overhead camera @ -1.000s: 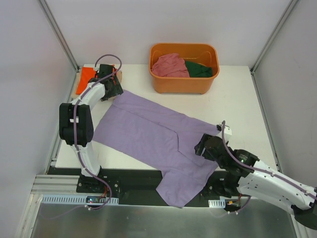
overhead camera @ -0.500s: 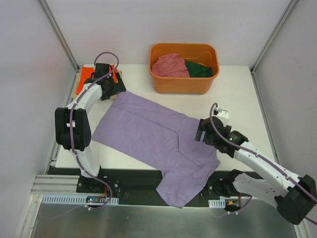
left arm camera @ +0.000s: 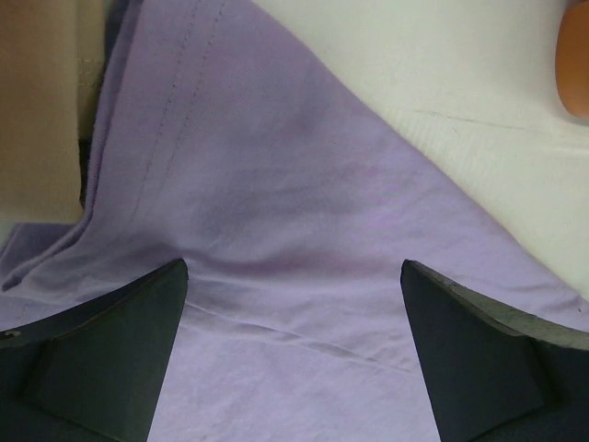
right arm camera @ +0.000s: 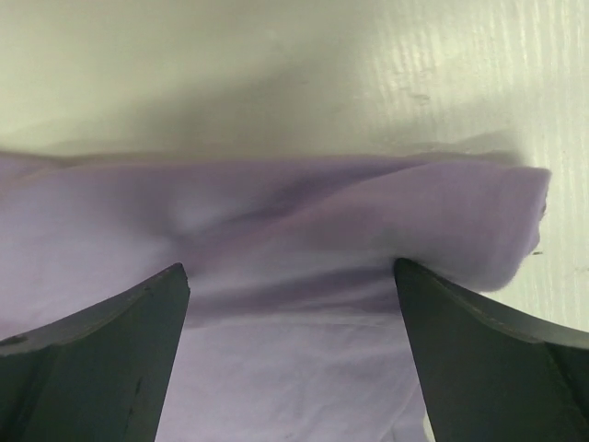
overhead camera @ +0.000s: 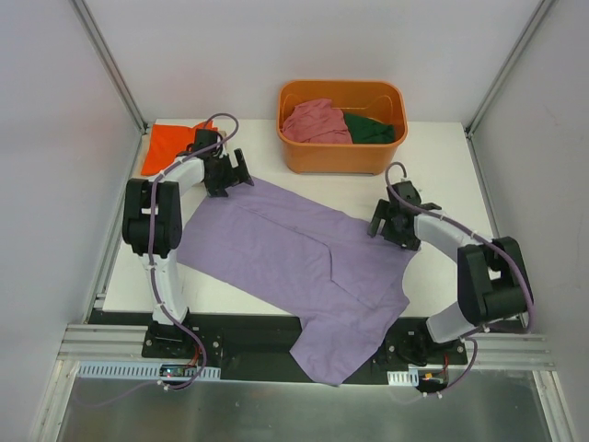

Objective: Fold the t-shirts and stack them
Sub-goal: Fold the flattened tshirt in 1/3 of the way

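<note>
A lavender t-shirt (overhead camera: 294,253) lies spread across the table, with its near part hanging over the front edge. My left gripper (overhead camera: 236,173) is open over the shirt's far left corner; in the left wrist view (left arm camera: 293,267) the jaws stand wide apart with lavender cloth (left arm camera: 304,212) between them. My right gripper (overhead camera: 381,224) is open at the shirt's right edge; the right wrist view (right arm camera: 290,267) shows a bunched cloth edge (right arm camera: 368,207) between the jaws. A folded orange t-shirt (overhead camera: 170,143) lies at the far left. A pink t-shirt (overhead camera: 313,122) and a green t-shirt (overhead camera: 371,131) lie in the tub.
The orange plastic tub (overhead camera: 342,157) stands at the back middle of the table; its edge shows in the left wrist view (left arm camera: 576,55). White walls and metal posts enclose the table. Bare table shows to the right of the shirt (overhead camera: 442,175).
My left gripper moved right, off the orange shirt, to the lavender shirt's far corner. My right gripper moved farther back along the shirt's right edge.
</note>
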Motion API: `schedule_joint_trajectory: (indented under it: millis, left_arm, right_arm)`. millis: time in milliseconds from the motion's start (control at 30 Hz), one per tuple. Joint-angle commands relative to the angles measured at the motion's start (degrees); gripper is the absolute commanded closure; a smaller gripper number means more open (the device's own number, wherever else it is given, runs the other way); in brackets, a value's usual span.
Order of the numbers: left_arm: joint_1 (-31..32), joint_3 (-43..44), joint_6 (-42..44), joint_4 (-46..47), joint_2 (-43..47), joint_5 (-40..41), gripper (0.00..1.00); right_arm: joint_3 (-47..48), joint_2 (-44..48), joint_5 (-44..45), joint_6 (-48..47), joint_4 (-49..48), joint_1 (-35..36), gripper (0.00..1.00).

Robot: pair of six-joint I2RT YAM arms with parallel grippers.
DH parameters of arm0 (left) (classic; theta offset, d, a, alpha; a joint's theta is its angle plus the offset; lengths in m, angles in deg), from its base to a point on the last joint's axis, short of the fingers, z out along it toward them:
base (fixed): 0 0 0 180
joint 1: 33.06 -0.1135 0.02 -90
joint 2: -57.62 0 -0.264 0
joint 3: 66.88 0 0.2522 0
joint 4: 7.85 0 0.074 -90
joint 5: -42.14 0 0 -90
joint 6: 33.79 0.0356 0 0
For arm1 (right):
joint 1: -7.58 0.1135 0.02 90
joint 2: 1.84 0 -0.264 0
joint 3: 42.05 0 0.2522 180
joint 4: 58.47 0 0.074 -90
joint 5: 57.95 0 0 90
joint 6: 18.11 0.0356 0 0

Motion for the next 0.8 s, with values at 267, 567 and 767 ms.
schedule_joint_trajectory:
  millis: [267, 567, 767]
  left_arm:
    - [-0.7, 2.7, 1.4, 0.0, -0.6, 5.1, 0.01]
    - [-0.7, 2.9, 1.1, -0.8, 0.7, 3.1, 0.01]
    - [0.3, -0.2, 0.7, -1.1, 7.8, 5.1, 0.01]
  right_arm:
    - [-5.9, 5.3, 1.3, 2.4, 2.1, -12.1, 0.04]
    - [-3.2, 17.6, -1.0, -1.0, 10.0, -14.0, 0.04]
    - [-8.1, 28.5, -13.0, 0.4, 12.6, -10.3, 0.04]
